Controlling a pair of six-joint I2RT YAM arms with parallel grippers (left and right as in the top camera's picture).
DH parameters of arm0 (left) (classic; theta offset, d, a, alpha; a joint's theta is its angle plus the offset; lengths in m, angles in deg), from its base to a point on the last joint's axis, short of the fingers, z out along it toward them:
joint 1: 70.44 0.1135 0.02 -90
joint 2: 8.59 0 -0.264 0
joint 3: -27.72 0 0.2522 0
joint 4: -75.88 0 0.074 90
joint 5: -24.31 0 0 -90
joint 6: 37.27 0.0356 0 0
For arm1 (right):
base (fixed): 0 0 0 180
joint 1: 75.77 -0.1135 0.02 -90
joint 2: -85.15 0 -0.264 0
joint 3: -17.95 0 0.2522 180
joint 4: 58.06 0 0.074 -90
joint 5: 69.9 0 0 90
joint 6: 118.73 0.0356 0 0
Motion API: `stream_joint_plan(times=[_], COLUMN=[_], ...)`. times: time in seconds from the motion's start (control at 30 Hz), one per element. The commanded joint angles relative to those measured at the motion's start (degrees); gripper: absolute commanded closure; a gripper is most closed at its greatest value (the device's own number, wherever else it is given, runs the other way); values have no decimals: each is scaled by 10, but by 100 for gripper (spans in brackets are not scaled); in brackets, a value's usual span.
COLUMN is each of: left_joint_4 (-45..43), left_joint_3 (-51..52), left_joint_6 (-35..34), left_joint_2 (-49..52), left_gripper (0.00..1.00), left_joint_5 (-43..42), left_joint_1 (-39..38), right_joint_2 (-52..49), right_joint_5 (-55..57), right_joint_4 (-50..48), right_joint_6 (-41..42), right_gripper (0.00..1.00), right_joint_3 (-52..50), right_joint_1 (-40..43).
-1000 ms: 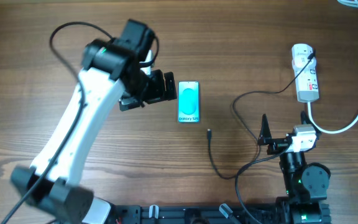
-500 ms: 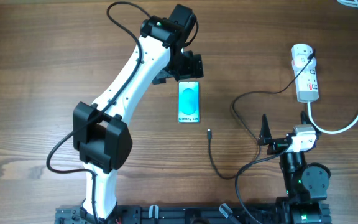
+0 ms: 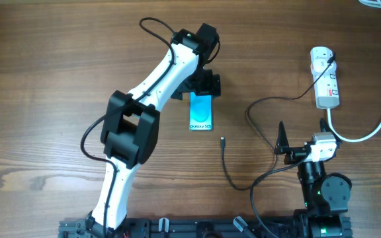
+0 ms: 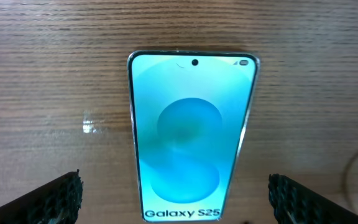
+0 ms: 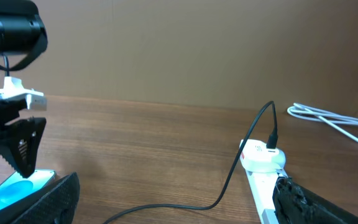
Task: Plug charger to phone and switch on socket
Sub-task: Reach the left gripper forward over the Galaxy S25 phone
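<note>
The phone point(image 3: 201, 114) lies flat on the wooden table, teal screen up, "Galaxy S25" at its near end. My left gripper point(image 3: 202, 86) is open and hovers over the phone's far end. In the left wrist view the phone point(image 4: 188, 137) lies between the two spread fingers of the left gripper point(image 4: 179, 199), untouched. The charger cable point(image 3: 270, 102) runs from the socket point(image 3: 325, 79) in loops. Its free metal-tipped end point(image 3: 222, 140) lies just right of the phone. My right gripper point(image 3: 303, 134) is open and empty on the near side of the socket. Its wrist view shows the socket point(image 5: 263, 168) and the cable point(image 5: 229, 180).
The socket's thick white cord point(image 3: 376, 125) curves along the right edge of the table and shows coiled in the right wrist view point(image 5: 328, 115). The left arm point(image 3: 157, 79) crosses the table from the front left. Bare wood surrounds the phone.
My left arm has swung right, carrying the open gripper from the phone's left side to over its far end. The phone, cable and right arm have not moved.
</note>
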Motion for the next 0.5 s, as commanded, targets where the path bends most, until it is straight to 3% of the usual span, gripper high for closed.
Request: stream_joint_plan(times=[0.0,0.47], left_joint_4=[-3,-7], left_joint_3=[-5,-2], left_joint_6=[30,15], left_joint_2=[24,66], left_gripper=[0,0], left_joint_5=[-9,-13], left_joint_1=[-3,-16], right_joint_2=[3,3], right_joint_5=[3,3], right_joint_4=[-3,-3], right_joint_6=[-10,-10], right_gripper=[0,0], right_joint_3=[-1,-1], right_joint_1=[3,3])
